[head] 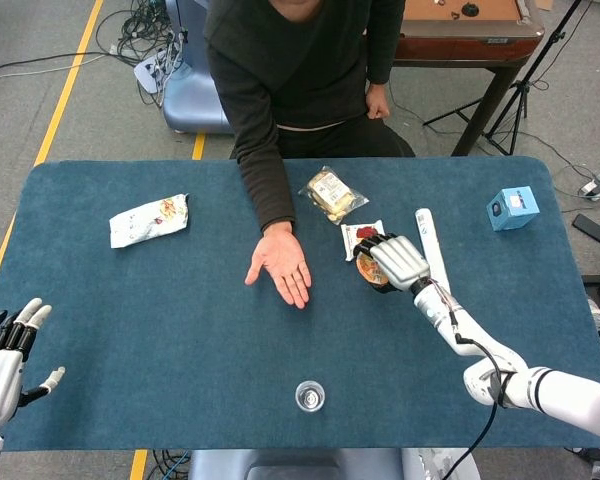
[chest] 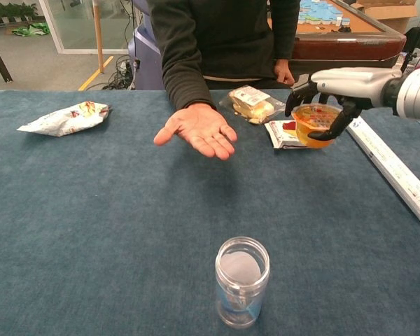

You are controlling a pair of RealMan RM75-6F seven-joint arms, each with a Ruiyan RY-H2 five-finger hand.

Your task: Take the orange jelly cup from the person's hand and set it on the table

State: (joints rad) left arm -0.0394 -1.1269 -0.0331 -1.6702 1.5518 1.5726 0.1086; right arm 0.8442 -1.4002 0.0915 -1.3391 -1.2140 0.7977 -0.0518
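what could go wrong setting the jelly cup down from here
1. The right hand holds the orange jelly cup over the edge of the red-printed snack packet; set down there, it could land tilted and tip.
2. The long white roll lies just beside the hand, so the fingers may knock it when they open.
3. The grip comes from the side around the cup, so a squeeze might deform the soft cup or its film lid.

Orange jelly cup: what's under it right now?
The orange jelly cup, held by the right hand, covers part of the red snack packet. Whether it touches it is unclear.
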